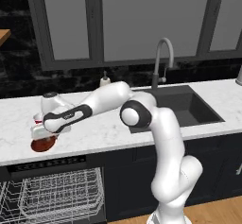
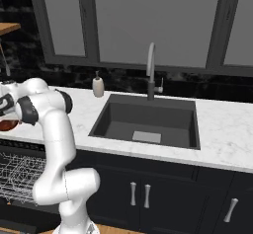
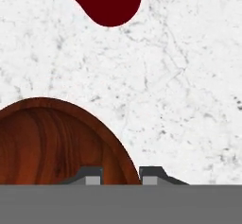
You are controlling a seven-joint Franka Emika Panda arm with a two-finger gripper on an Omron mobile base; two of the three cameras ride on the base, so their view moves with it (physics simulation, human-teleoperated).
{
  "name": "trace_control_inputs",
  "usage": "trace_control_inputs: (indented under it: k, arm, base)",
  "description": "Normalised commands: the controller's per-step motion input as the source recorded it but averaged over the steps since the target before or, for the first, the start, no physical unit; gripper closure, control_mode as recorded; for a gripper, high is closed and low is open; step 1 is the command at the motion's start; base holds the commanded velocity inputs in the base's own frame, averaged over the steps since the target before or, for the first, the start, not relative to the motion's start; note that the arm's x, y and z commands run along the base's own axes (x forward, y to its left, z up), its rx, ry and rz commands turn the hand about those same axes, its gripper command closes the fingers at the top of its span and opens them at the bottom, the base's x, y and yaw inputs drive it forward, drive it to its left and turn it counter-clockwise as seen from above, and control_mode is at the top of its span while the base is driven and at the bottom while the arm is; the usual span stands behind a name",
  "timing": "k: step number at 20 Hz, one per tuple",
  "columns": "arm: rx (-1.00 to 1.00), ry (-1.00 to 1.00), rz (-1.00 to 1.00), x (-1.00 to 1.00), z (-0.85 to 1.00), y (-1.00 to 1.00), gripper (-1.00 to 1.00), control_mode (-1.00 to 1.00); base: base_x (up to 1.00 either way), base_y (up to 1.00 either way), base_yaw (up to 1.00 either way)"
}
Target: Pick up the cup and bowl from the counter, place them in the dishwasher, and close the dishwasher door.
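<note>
We hover the gripper [image 3: 121,178] over the bowl [image 3: 52,142] rim.
Fingers [image 3: 90,175] stand slightly apart astride it; next we lower, clamp, lift toward the dishwasher [image 1: 52,194].

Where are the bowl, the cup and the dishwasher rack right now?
bowl [image 3: 52,142]: hand view, on its wood-grained inside.
cup [image 3: 106,1]: hand view, on its dark red side.
dishwasher rack [image 1: 56,194]: left base view, on the white wire grid below the counter.

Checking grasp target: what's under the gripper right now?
The bowl sits on the counter, its rim between the fingertips. The cup is beyond it. The hand covers most of the bowl in the left base view.
</note>
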Motion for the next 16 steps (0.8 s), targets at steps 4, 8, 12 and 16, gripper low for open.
trace_control_inputs:
  k: [4,8,12,16]
  arm:
    - [-0.05,-0.1,-0.08,-1.0,0.3,0.0,1.0,-1.0]
    - [-0.07,-0.06,-0.25,-1.0,0.09,-0.17,1.0,-1.0]
    - [-0.07,-0.03,-0.43,-1.0,-0.01,-0.4,1.0,-1.0]
    - [-0.07,-0.06,-0.47,-1.0,-0.19,-0.34,1.0,-1.0]
  base:
    - [0.0,0.0,0.0]
    - [0.0,0.0,0.0]
    - [0.0,0.0,0.0]
    - [0.0,0.0,0.0]
